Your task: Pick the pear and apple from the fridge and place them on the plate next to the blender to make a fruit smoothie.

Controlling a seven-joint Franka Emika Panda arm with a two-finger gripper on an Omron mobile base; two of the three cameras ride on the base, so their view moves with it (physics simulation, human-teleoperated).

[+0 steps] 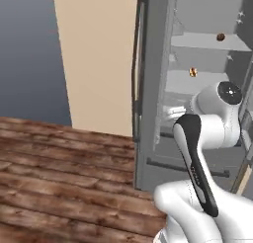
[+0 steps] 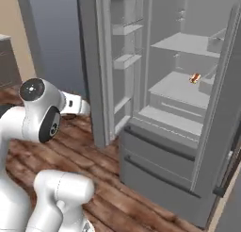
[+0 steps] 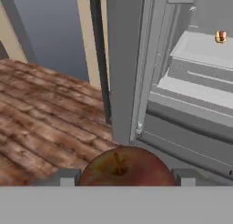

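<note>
The gripper (image 3: 122, 182) is closed on the apple (image 3: 125, 167) outside the open fridge (image 2: 155, 132). Inside, a pear (image 1: 221, 37) sits one shelf above a small yellow-orange item (image 1: 193, 72).

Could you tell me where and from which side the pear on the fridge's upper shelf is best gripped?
Probably across the pear at its rounded middle, coming level through the fridge by its open front: walls close the other sides. The gripper is shut on the apple, so free it first.
</note>
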